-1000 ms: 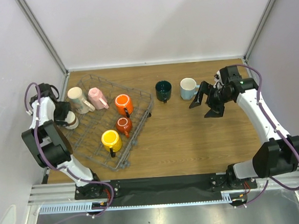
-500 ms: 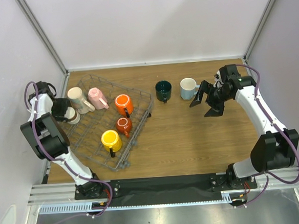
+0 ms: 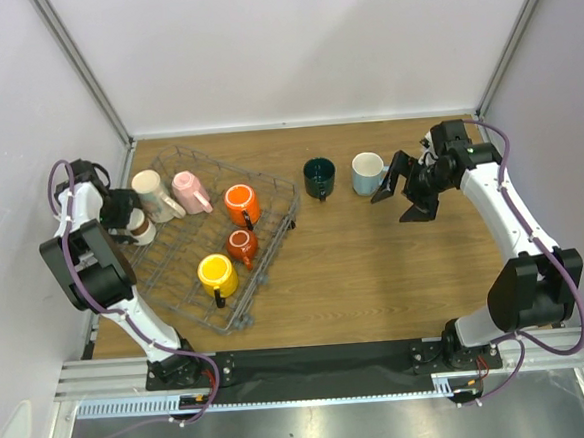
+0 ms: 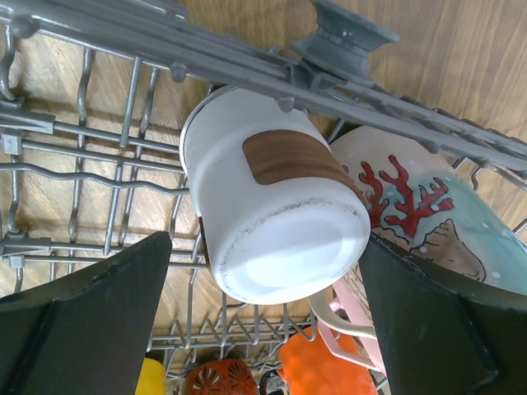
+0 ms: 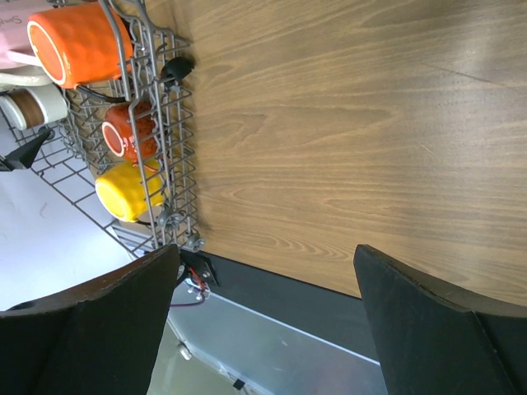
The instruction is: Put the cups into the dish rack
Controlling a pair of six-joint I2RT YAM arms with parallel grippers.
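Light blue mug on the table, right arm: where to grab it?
Pinch the rim wall of the light blue mug, one finger inside, coming from above on its right, nearest the open right gripper. It stands upright, mouth up; handle position unclear.

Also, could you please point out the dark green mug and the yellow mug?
dark green mug (image 3: 319, 176): top external view, inside its open mouth.
yellow mug (image 3: 217, 275): top external view, middle of its body.

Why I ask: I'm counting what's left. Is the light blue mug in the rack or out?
Out. The light blue mug stands on the table, right of the dish rack.
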